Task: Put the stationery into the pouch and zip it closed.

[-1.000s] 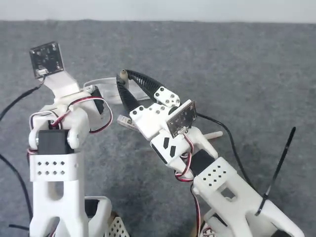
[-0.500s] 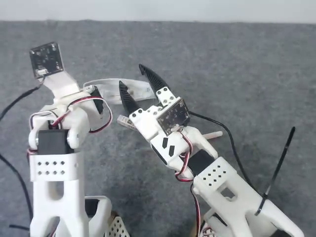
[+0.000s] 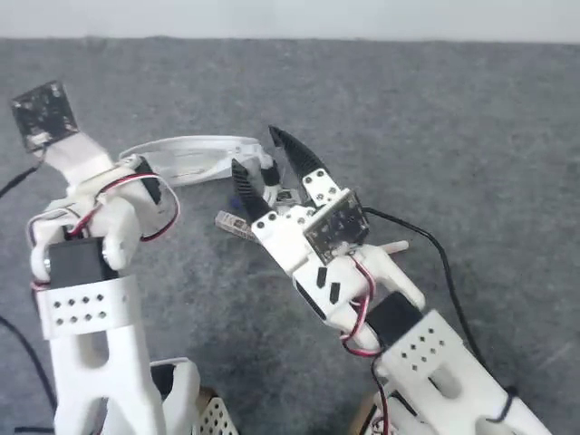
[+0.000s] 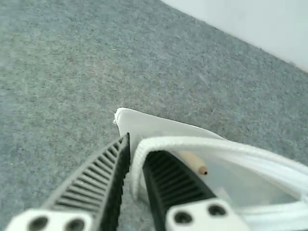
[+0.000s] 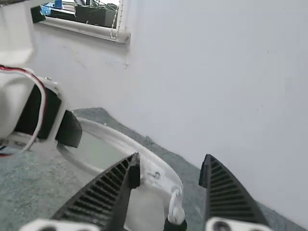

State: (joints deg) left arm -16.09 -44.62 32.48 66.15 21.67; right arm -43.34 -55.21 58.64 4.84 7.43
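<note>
a: how's the left gripper?
b: my left gripper (image 4: 134, 166) is clamped on the pouch (image 4: 163, 130). it has one finger inside the rim and one outside, at the pouch's left end. the mouth gapes open next to the inner finger.
a: anything inside?
b: a wooden stick (image 4: 191, 160) with a dark tip, a pencil by the look of it, lies inside the pouch close to that inner finger. i can't make out anything else in there.
a: and the right one?
b: the right gripper (image 5: 171, 166) has its fingers spread wide and holds nothing. the pouch's right end sits between them, and the zip pull (image 5: 175, 208) hangs there. i can't tell whether either finger touches the pouch.
a: where's the pouch overall?
b: it stretches left to right between my two arms, over the middle of the grey mat (image 3: 453, 109).
a: what else is out?
b: a small clear item (image 3: 233, 224) lies on the mat just near of the pouch, beside the right gripper's nearer finger. i can't tell what it is. a cream stick (image 3: 395, 246) pokes out to the right from behind the right arm.
</note>
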